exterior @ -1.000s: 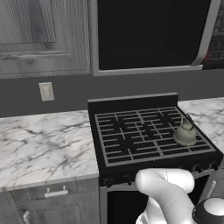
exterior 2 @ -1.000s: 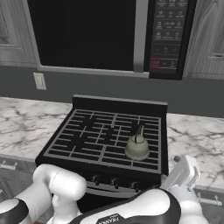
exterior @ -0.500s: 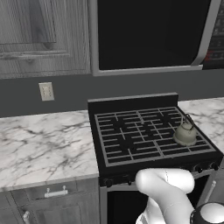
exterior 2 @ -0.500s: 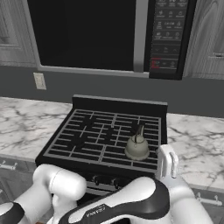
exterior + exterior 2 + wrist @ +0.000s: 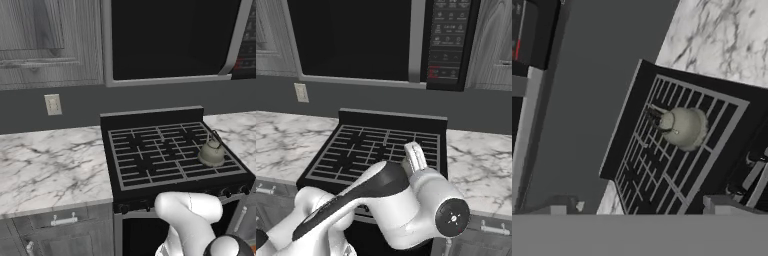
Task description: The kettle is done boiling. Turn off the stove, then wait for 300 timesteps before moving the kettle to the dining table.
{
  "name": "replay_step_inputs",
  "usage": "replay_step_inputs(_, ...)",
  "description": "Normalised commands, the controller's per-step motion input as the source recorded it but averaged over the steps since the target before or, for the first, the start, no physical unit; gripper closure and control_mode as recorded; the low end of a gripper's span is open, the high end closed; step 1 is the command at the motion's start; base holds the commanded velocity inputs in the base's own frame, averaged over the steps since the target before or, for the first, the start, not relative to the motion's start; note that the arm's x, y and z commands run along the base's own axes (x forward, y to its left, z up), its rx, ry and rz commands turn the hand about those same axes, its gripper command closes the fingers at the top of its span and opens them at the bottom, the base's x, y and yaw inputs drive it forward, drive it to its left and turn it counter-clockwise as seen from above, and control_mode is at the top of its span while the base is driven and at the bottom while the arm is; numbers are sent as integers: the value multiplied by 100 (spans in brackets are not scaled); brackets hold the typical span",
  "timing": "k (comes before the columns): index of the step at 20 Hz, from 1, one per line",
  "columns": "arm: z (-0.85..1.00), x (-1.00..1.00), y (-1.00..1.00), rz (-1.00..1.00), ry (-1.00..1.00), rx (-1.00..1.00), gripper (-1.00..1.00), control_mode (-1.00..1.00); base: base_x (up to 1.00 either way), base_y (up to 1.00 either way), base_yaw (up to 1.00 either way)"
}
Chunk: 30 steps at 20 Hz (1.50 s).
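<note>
Kettle on the front-right burner, arm raised above the range: the knob step looks to be the one in hand.

The kettle (image 5: 212, 152) sits upright on the grates of the stove (image 5: 150, 170), on the burner nearest the right-hand marble surface (image 5: 481, 165); seen from the hand camera it lies well below the end effector (image 5: 639, 210), whose fingers stand wide apart with nothing between them. Judging by this, nothing has been grasped and the stove still has to be shut off: the next move calls for lowering to the knobs (image 5: 234, 190) along the front edge and turning the right one, then holding off before lifting the kettle by its arched handle. White grey-veined marble flanks the range on both sides; a microwave (image 5: 376, 40) hangs above, grey wood cabinets (image 5: 45, 40) beside it, and a wall outlet (image 5: 52, 104) on the dark backsplash.
</note>
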Motion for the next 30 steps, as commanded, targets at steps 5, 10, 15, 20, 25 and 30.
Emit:
replay_step_inputs(5,19,16,48,6,14,-23,-100,-100,0,0,0)
replay_step_inputs(10,3,26,42,8,16,-21,-100,-100,0,0,0)
replay_step_inputs(15,-22,39,28,10,13,-14,-100,-100,0,0,0)
replay_step_inputs(20,-35,17,10,1,1,-10,-100,-100,0,0,0)
replay_step_inputs(25,-32,32,0,3,0,-9,-100,-100,0,0,0)
replay_step_inputs(30,-19,36,0,11,0,-10,-100,-100,0,0,0)
